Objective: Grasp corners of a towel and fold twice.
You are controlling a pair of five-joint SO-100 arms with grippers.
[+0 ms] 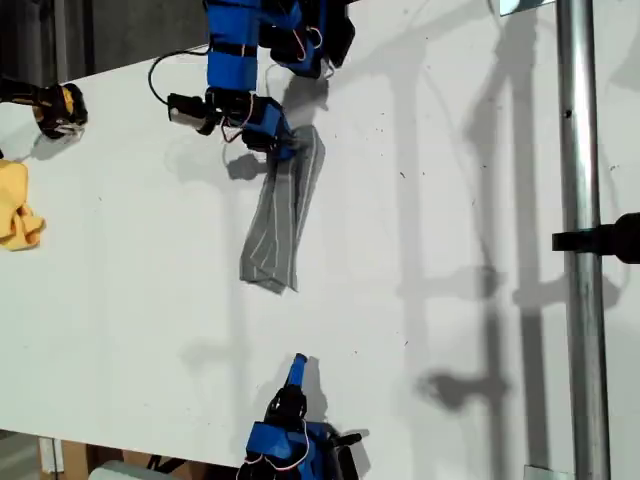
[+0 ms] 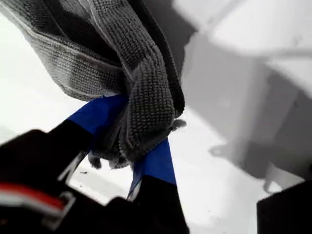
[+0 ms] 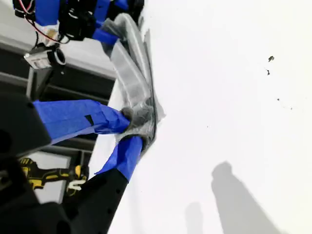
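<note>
The grey striped towel (image 1: pixel 280 215) lies folded into a long narrow strip across the middle of the white table. My first gripper (image 1: pixel 283 143) is shut on its far end, near the exterior view's top. In the first wrist view the bunched cloth (image 2: pixel 97 58) is pinched between the blue fingers (image 2: pixel 100 114). The strip's near end, with a corner (image 1: pixel 290 286), rests flat on the table. My second gripper (image 1: pixel 298 360) points at that end from the exterior view's bottom, a short gap away, its jaws slightly apart and holding nothing. The second wrist view shows the towel (image 3: pixel 129 73) beyond its fingertips (image 3: pixel 124 153).
A small yellow cloth (image 1: pixel 15 212) lies at the exterior view's left edge, with a yellow-and-black tool (image 1: pixel 55 105) above it. A metal pole (image 1: pixel 580 240) runs down the exterior view's right side. The white table (image 1: pixel 450 200) spreads bare between towel and pole.
</note>
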